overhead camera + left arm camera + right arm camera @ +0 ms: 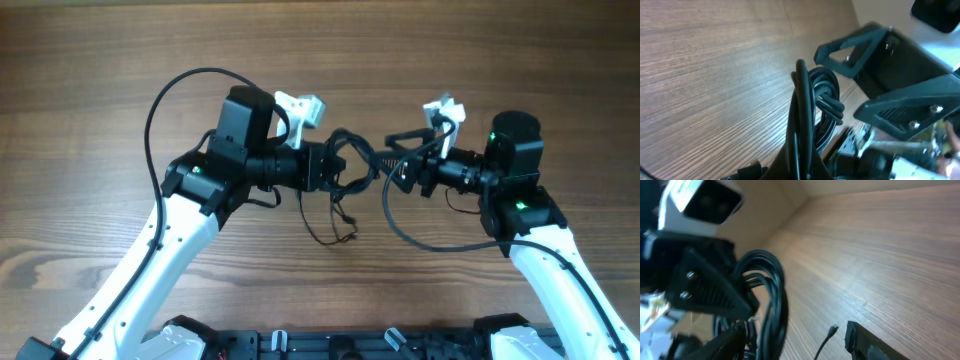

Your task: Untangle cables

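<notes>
The cables (pixel 352 152) are a bunch of thin black cords held above the wooden table (pixel 120 60) between my two arms. Loose loops (pixel 335 228) hang from the bunch down to the table. My left gripper (pixel 338 166) is shut on the bunch; in the left wrist view the cords (pixel 801 100) rise straight out of its closed jaws (pixel 804 161). My right gripper (pixel 393 160) is open just right of the bunch. In the right wrist view the coil (pixel 774 292) stands between its spread fingers (pixel 862 341), and a small plug end (pixel 833 328) dangles free.
My own thicker arm wires (pixel 420 240) curve over the table at the far left (pixel 152 120) and below the right arm. White wrist cameras (pixel 303 106) sit above each gripper. The arm bases (pixel 330 345) line the table's near edge.
</notes>
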Robot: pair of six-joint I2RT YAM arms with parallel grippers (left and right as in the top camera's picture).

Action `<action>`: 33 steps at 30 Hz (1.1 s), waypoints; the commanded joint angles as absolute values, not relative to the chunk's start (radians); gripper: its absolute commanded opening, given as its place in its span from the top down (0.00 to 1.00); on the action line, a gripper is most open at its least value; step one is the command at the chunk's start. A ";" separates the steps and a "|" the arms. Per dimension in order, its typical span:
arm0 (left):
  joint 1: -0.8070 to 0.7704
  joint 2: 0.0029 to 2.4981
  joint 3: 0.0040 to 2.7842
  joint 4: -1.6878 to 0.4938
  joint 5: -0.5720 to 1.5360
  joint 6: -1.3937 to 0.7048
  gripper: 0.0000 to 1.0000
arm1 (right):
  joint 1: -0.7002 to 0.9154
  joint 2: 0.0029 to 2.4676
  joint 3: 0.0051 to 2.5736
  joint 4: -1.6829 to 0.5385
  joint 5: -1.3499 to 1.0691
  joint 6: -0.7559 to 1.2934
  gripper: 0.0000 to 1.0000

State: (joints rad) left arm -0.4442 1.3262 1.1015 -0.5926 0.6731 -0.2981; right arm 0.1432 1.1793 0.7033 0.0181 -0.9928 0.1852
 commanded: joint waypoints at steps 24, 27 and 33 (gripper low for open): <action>-0.501 1.370 1.112 -0.753 0.889 0.207 0.96 | 0.226 1.212 0.710 -0.032 -1.225 -0.050 0.59; -0.507 1.388 1.112 -0.754 0.885 0.212 0.96 | 0.237 1.220 0.710 -0.047 -1.225 -0.051 0.72; -0.506 1.389 1.112 -0.756 0.814 0.226 0.79 | 0.236 1.220 0.710 -0.081 -1.154 -0.041 0.96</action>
